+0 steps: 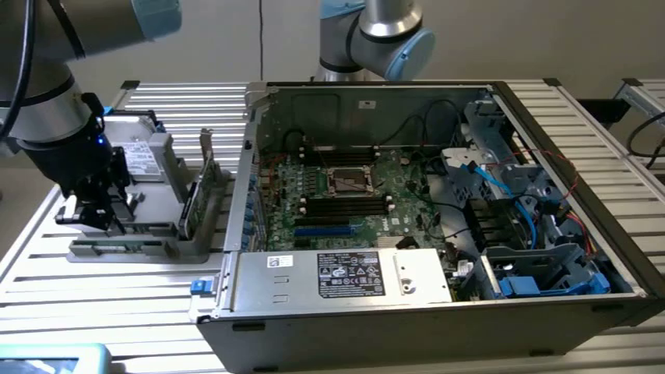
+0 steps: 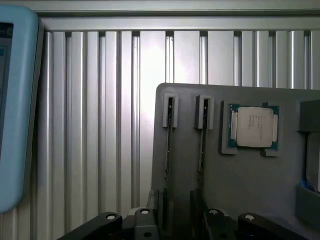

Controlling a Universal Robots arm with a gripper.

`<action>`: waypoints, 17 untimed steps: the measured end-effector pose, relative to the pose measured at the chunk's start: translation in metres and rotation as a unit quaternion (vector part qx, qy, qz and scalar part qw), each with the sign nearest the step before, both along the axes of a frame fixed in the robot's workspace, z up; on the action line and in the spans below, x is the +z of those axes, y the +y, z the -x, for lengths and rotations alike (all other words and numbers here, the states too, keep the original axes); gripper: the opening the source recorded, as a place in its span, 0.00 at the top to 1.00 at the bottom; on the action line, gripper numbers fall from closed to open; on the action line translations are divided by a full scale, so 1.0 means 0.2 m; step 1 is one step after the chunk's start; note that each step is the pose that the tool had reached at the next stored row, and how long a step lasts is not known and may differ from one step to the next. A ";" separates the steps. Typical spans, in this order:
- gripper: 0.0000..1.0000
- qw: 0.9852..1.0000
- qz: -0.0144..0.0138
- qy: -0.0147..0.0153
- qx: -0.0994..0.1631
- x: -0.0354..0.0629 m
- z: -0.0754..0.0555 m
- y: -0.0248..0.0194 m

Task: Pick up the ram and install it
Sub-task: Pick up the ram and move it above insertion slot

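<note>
Slatted table (image 2: 100, 125), grey tray (image 2: 250, 190); arm (image 1: 47, 117) upright, fingers (image 1: 101, 212) partly open, seemingly above the ram (image 2: 169, 150).

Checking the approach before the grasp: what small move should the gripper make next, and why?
Probably a slight move straight down, bringing the partly open gripper around one thin, dark, edge-on ram stick: two stand in the grey plastic tray's slots, and the gripper seems to sit over the front one.
</note>
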State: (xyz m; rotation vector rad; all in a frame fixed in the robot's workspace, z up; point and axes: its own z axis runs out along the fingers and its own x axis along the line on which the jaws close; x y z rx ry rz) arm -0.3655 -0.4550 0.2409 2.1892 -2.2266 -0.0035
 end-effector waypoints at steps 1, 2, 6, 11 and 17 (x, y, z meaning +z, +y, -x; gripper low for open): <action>0.62 1.000 0.000 0.000 0.000 -0.009 0.00 -0.001; 0.62 1.000 0.000 0.000 0.000 -0.018 0.00 -0.002; 0.62 1.000 0.000 0.000 0.000 -0.055 0.00 -0.005; 0.62 1.000 0.000 0.000 0.000 -0.086 0.00 -0.020; 0.62 1.000 0.001 0.000 0.000 -0.135 0.00 -0.021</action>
